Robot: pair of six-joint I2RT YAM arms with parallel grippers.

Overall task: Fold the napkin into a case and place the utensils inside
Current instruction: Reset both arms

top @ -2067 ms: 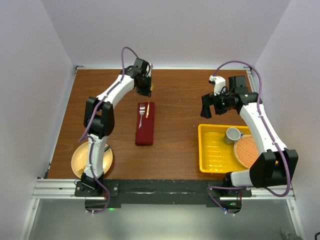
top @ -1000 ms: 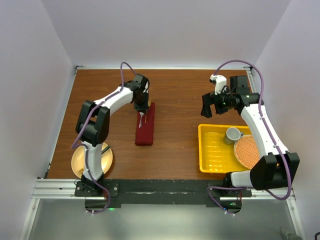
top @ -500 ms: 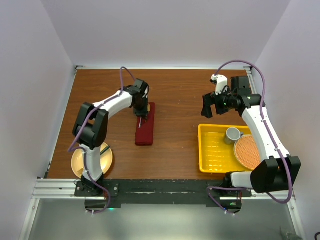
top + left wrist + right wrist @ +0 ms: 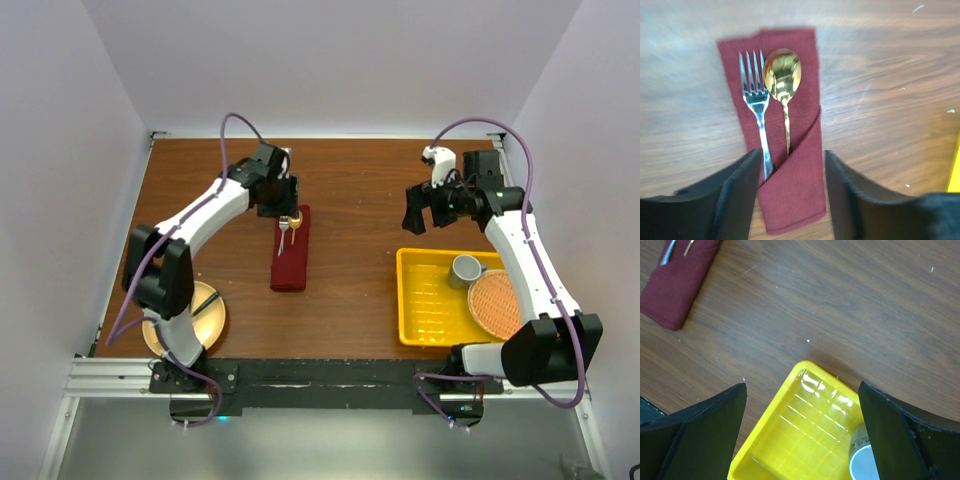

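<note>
From where I sit the job looks all but finished. The dark red cloth napkin [image 4: 290, 258] lies on the brown wooden desk [image 4: 360, 180], folded into a narrow rectangular case with straight long edges and a diagonal flap across the front that forms the pocket. The slim silver metal fork [image 4: 757, 97] and the shiny gold spoon [image 4: 783, 75] sit side by side in it. Their handles are tucked under the flap, and the tines and bowl show above it on the back layer of cloth.

My left tool [image 4: 792, 159] hovers over the upper end of the case, fingers apart, and I judge it holds nothing. My right tool [image 4: 802, 390] hangs well apart from the case, wide open and empty, above a corner of the yellow plastic tray [image 4: 412, 300]. What is left, I would say, is only to lift the left arm clear without snagging the cloth.

The napkin is soft matte fabric, thicker at the folds. The fork is pale and flat; the spoon is mirror-bright with a rounded bowl. The tray is glossy with a gridded floor and holds a metal cup [image 4: 465, 268] and a round orange woven mat [image 4: 493, 302]
</note>
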